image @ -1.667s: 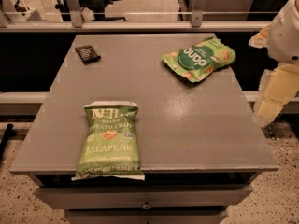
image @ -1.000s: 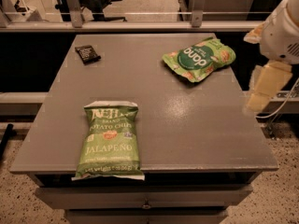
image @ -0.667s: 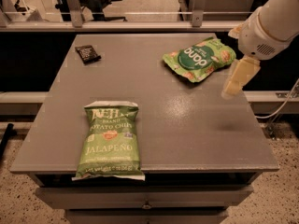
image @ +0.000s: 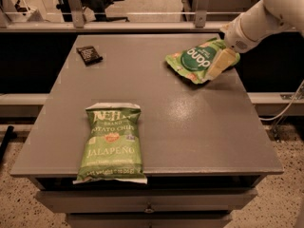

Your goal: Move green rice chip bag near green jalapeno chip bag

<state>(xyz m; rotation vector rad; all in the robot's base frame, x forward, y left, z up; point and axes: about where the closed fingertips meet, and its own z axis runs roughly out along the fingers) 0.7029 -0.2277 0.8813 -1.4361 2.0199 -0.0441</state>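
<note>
The rice bag (image: 192,61) lies at the far right of the worktop (image: 190,127). The pincer (image: 219,64) sits at the bag's right edge, seemingly touching it; it is wide open. The jalapeno bag (image: 112,144) lies well apart at the near left edge, with a dark packet (image: 89,54) at the far left.

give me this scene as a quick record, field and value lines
surface: grey table
rice bag: far right part of the table, lying flat, logo up
jalapeno bag: near left part, lying flat, lower end at the front edge
bags: well apart, on opposite corners
tool: on the arm coming in from the right, at the rice bag's right edge; contact cannot be told
other: dark packet at the far left
task state: rice bag not yet near jalapeno bag
</note>
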